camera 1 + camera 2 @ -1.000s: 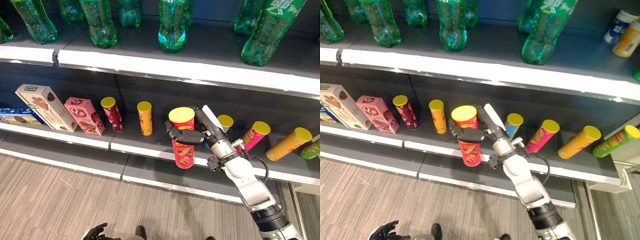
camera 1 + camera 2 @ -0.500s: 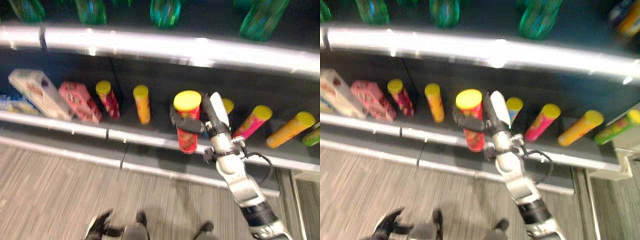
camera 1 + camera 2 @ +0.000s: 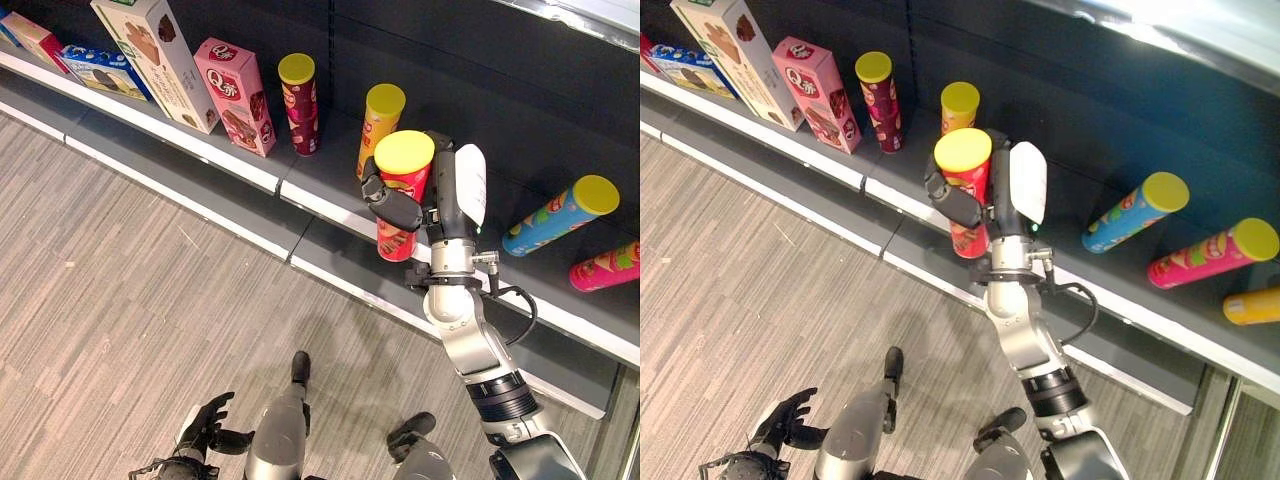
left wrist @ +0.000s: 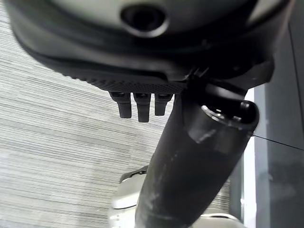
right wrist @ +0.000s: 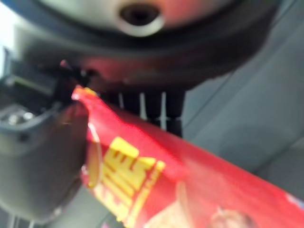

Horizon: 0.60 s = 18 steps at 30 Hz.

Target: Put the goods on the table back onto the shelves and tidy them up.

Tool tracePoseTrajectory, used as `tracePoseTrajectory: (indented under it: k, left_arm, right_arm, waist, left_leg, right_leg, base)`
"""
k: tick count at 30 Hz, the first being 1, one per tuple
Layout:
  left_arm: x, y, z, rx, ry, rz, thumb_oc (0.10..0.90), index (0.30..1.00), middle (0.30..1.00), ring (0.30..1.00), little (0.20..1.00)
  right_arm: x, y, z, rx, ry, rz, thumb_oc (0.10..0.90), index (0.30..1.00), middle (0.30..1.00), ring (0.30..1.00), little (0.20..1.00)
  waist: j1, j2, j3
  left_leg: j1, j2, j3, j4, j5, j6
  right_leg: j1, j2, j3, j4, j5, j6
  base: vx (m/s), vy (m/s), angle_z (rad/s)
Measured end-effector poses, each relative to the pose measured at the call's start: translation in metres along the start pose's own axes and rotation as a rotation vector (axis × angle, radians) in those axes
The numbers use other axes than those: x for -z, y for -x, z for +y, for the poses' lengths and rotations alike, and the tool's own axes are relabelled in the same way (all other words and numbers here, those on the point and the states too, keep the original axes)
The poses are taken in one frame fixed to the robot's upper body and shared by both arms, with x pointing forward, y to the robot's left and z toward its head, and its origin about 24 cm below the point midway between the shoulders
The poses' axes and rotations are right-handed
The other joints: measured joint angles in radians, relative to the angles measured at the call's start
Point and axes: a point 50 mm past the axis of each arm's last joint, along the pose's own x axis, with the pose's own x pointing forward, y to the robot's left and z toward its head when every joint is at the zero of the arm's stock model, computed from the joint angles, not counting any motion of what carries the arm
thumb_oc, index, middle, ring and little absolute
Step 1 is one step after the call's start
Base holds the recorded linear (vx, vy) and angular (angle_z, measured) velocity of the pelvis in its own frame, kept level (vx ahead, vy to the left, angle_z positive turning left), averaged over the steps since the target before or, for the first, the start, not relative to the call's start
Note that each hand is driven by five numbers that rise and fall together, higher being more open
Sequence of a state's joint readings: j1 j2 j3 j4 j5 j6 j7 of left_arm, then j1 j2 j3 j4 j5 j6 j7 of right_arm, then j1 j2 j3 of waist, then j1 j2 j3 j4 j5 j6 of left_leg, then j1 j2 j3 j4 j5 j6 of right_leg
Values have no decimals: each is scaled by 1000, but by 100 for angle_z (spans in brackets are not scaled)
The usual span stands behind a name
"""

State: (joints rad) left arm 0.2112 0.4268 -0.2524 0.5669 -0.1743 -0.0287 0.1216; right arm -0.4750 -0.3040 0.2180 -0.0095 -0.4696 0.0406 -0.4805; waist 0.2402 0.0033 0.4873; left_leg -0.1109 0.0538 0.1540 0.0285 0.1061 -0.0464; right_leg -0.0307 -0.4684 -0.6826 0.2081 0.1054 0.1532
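The robot's right hand (image 3: 432, 208) reaches up from the lower right toward a dark shelf (image 3: 330, 180) with a white front edge. Its fingers (image 3: 395, 205) and thumb are curled around a red chip can with a yellow lid (image 3: 402, 190), held upright just above the shelf's front edge. The right wrist view shows the red can (image 5: 190, 185) pressed close against the palm.

Standing on the shelf to the left of the held can are an orange can (image 3: 380, 125), a dark red can (image 3: 299, 103), a pink box (image 3: 236, 95), a tall beige box (image 3: 155, 55) and a blue packet (image 3: 98, 68). To the right stand a blue can (image 3: 560, 215) and a pink can (image 3: 604, 268), both upright; the right eye view also shows an orange can (image 3: 1252, 306) standing farther right.

The left hand (image 3: 205, 428) hangs low over the striped grey floor (image 3: 120, 280), fingers loosely spread and holding nothing.
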Motion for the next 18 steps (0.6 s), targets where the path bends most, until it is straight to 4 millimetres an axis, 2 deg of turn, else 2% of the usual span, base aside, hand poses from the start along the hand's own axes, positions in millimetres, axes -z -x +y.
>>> tracePoseTrajectory:
  k: [6, 8, 11, 15, 18]
  left_arm:
    - [-13, -6, 0, 5, -8, -49, 800, 900, 900, 900, 900]
    - [-20, -7, -2, 14, -10, -74, 800, 900, 900, 900, 900]
    - [-30, -6, -1, 30, -28, -118, 800, 900, 900, 900, 900]
    - [-40, -7, 1, 33, -29, -162, 800, 900, 900, 900, 900]
    - [-41, -8, -2, 43, -33, -165, 800, 900, 900, 900, 900]
  right_arm:
    - [-1, -8, -10, 98, 3, -10, 400, 300, 300, 300, 300]
    - [5, -15, -26, 217, 20, 11, 400, 300, 300, 300, 300]
    - [19, -21, -40, 302, 64, 67, 400, 300, 300, 300, 300]
    - [35, -22, -47, 351, 110, 147, 400, 300, 300, 300, 300]
    - [35, -24, -52, 396, 110, 152, 400, 300, 300, 300, 300]
  waist:
    - [6, 8, 4]
    - [13, 33, 18]
    - [15, 61, 32]
    - [20, 96, 50]
    - [18, 104, 52]
  left_leg:
    - [-6, -4, -14, 1, -2, 1]
    - [-39, -20, -32, 3, 0, 5]
    - [-74, -36, -53, 2, 7, 13]
    - [-105, -59, -57, -2, 18, 26]
    - [-126, -71, -62, -2, 23, 32]
  right_leg:
    - [-3, -13, -6, 23, -1, -1]
    - [-22, -32, -30, 36, -1, -2]
    - [-43, -53, -52, 54, -1, -2]
    - [-72, -81, -56, 70, -1, -2]
    - [-89, -95, -65, 77, -1, -2]
  base:
    - [-55, -11, 8]
    - [-62, 18, 24]
    - [-23, 20, 24]
    - [-10, 28, 13]
    - [3, 17, 10]
